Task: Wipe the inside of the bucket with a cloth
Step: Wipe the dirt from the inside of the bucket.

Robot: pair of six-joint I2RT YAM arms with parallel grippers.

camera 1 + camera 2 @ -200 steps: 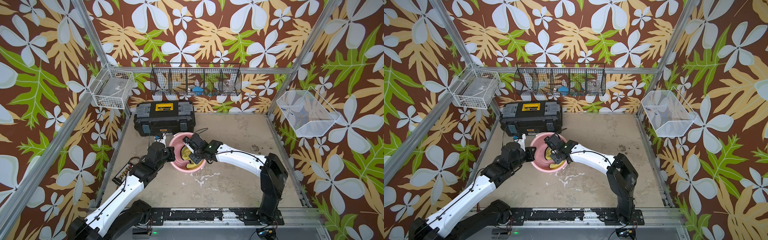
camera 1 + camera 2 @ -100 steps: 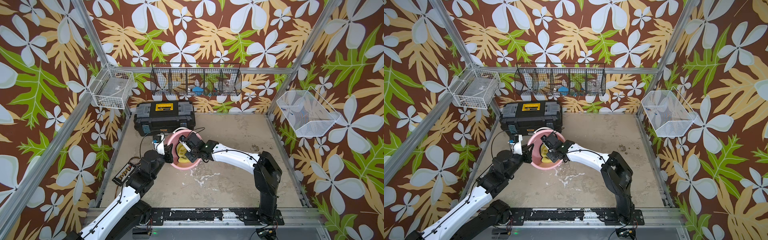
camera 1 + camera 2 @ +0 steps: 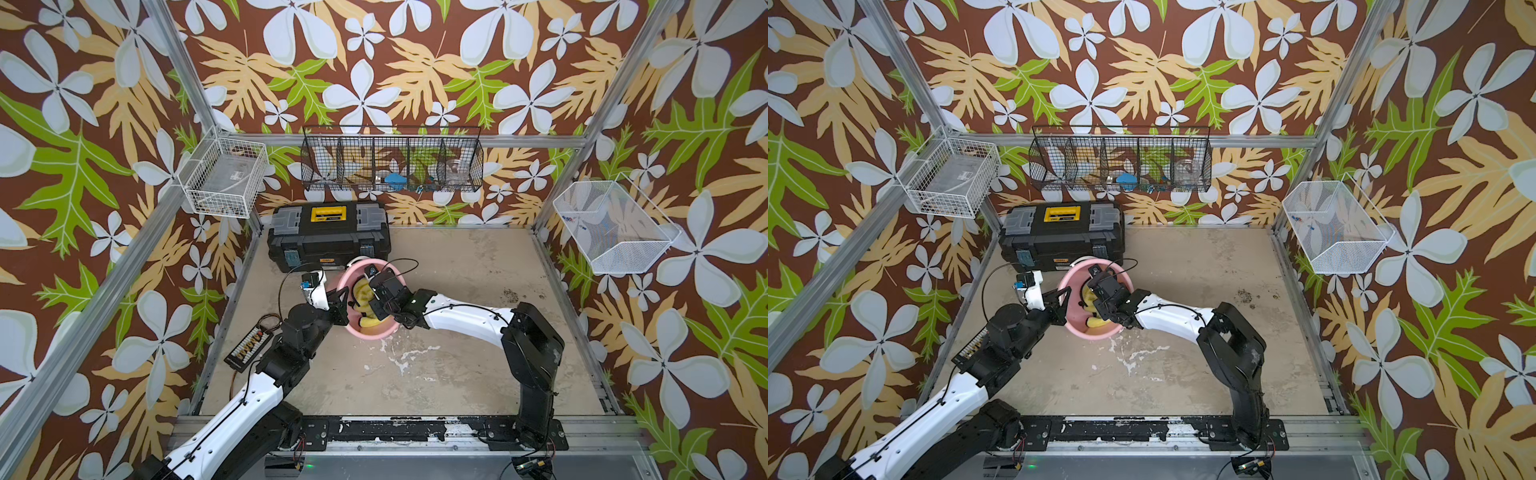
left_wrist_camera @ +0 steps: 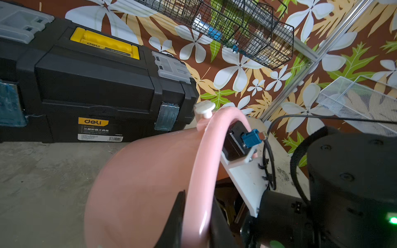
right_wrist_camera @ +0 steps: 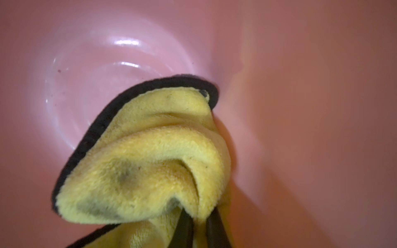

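Observation:
The pink bucket [image 3: 374, 330] [image 3: 1096, 332] is tipped, its mouth turned toward the right arm, just in front of the toolbox. My left gripper [image 4: 196, 214] [image 3: 343, 305] is shut on the bucket's rim, one finger outside the wall [image 4: 139, 182] and one inside. My right gripper [image 5: 199, 225] reaches into the bucket and is shut on a fold of the yellow cloth [image 5: 150, 161] [image 3: 363, 293] [image 3: 1088, 296]. The stained cloth, with its black trim, lies against the inner wall [image 5: 300, 107]; the bare bottom shows beyond it. In both top views the right fingertips are hidden in the bucket.
The black-and-yellow toolbox [image 3: 328, 237] [image 4: 96, 85] stands right behind the bucket. Wire baskets hang on the left [image 3: 224, 183], back [image 3: 390, 166] and right [image 3: 611, 228] walls. A small dark strip [image 3: 249, 349] lies by the left floor edge. White stains [image 3: 399, 357] mark the floor.
The bucket has shifted slightly toward the toolbox and tipped further. My left arm has risen a little while holding the rim. The right gripper stays inside with the cloth.

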